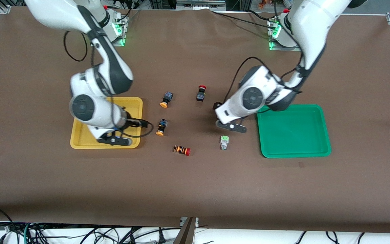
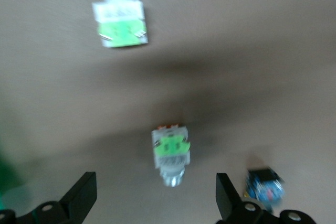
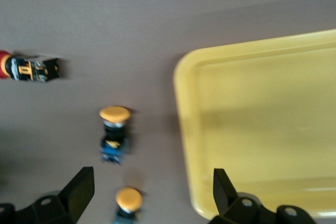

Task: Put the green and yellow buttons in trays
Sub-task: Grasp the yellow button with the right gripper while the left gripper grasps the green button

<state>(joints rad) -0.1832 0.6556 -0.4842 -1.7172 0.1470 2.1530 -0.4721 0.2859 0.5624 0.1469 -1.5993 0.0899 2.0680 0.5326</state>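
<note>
**On the brown table: both trays empty, both grippers spread above the buttons**

On the brown cloth-covered table [image 1: 195, 189], two shallow plastic trays, bare inside: yellow rounded-rectangular tray [image 1: 132, 101] at the right arm's end, green rounded-rectangular tray [image 1: 296, 149] at the left arm's.

Over the yellow tray's inner edge, right gripper [image 1: 115, 139], fingers [image 3: 79, 192] wide apart, holding nothing. Between the trays, left gripper [image 1: 231, 126], fingers [image 2: 81, 195] likewise apart and empty.

Smaller still — two round orange-yellow-capped buttons [image 1: 161, 127] [image 1: 165, 99] lying just beside the yellow tray, caps toward the front camera. Nearest the left gripper, one square light-green-capped button [image 2: 170, 153], directly beneath it, between the spread fingers; the other [image 1: 224, 142] nearer the front camera.

Likely next: straight descent, then closure across the button's body.

Unwanted: red-capped black button [image 1: 200, 93], red-capped orange-striped button [image 1: 181, 150].
</note>
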